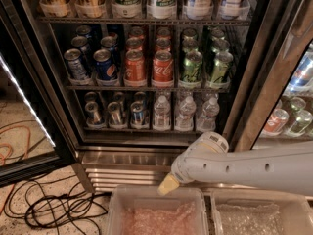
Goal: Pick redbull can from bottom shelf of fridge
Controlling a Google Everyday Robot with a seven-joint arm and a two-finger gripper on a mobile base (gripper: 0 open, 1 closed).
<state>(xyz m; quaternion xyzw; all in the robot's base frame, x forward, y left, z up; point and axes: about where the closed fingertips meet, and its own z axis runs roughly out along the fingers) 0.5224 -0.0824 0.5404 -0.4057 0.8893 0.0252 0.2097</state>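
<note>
redbull cans (115, 114) stand in rows on the left half of the bottom shelf (146, 130) of the fridge (142, 154), with water bottles (185, 112) just beside them on the right. we see the pincer (167, 185) low before the steel grille (117, 176), over a plastic bin (115, 202), well apart from the cans; we cannot tell whether it is apart or together.

redbull can (115, 114) on bottom shelf (142, 129), end effector (167, 184) lower right, before fridge (122, 164)
</note>
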